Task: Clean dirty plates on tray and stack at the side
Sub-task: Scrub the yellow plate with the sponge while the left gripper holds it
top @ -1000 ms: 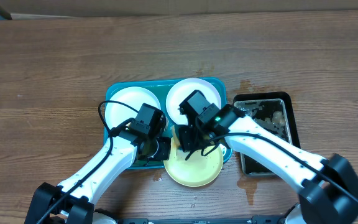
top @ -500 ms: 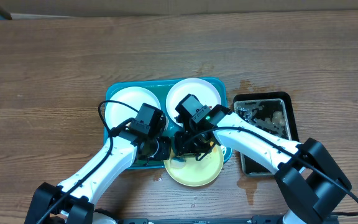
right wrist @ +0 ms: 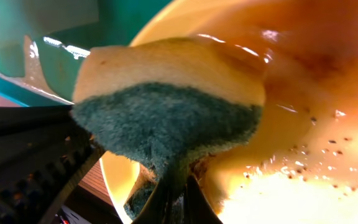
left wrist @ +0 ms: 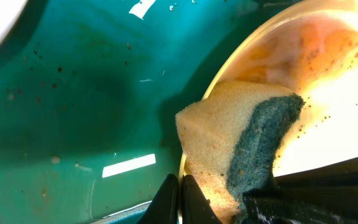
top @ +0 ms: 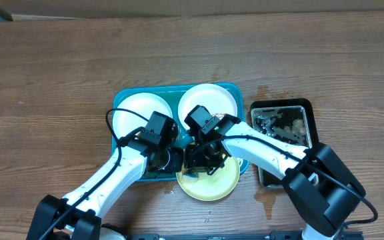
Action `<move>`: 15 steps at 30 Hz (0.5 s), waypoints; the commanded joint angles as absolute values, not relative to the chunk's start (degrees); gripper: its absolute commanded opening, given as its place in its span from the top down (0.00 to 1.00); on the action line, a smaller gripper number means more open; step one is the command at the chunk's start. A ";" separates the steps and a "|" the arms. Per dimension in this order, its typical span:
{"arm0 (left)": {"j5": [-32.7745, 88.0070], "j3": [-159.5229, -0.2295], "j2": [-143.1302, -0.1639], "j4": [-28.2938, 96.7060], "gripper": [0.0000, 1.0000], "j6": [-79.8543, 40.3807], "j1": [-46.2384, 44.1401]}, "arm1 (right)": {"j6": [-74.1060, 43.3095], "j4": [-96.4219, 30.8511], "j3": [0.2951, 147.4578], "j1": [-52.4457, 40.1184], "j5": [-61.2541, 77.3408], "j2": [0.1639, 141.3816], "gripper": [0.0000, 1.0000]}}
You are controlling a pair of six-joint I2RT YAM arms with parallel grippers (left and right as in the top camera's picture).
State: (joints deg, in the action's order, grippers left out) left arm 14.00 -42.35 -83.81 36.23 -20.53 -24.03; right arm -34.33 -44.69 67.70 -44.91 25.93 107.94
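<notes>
The table point(top: 59, 67) is brown wood with long lines in it. A pale strip runs along its far edge. The tray point(top: 175, 97) sits in the middle of the table. There are dark wet spots point(top: 265, 90) on the wood just right of the tray. They are by a black tray point(top: 313, 130) with dirty bits in it.

In the far half of the tray sit a left white plate point(top: 135, 110) and a right white plate point(top: 209, 97), side by side. The yellow-green plate point(top: 219, 183) is at the tray's near right corner, partly sticking out over the rim (it is wet and orange-brown inside).

The left gripper point(top: 169, 160) is in the near part of the tray. Its two fingers are pinched tight on the yellow-green plate's rim. The right gripper point(top: 201, 159) is just to the right of it, over that plate. It squeezes a sponge point(right wrist: 166, 106), yellow with a rough green side. The sponge presses on the plate close to the rim.

A second ago the right gripper was a little higher and farther from the table's near edge. Now it has moved lower, closer to the table's near edge, and its arm has swung in too. The left gripper and all three plates are where they were.
</notes>
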 commanded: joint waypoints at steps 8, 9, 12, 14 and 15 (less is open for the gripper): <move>13.10 -42.41 -84.01 38.17 0.96 -19.79 -24.38 | -36.01 -49.84 69.10 -40.27 17.39 108.20 0.96; 12.93 -42.41 -84.01 38.30 0.96 -19.79 -24.38 | -35.81 -50.74 69.67 -40.25 16.36 108.01 0.96; 12.91 -42.41 -84.01 38.35 0.96 -19.77 -24.38 | -34.63 -53.91 71.88 -40.25 13.91 106.94 0.96; 12.91 -42.41 -84.01 38.33 0.96 -19.77 -24.38 | -34.09 -55.75 73.43 -40.25 13.43 106.06 0.96; 12.93 -42.41 -84.01 38.33 0.96 -19.86 -24.36 | -34.09 -56.47 74.17 -40.25 13.04 105.51 0.96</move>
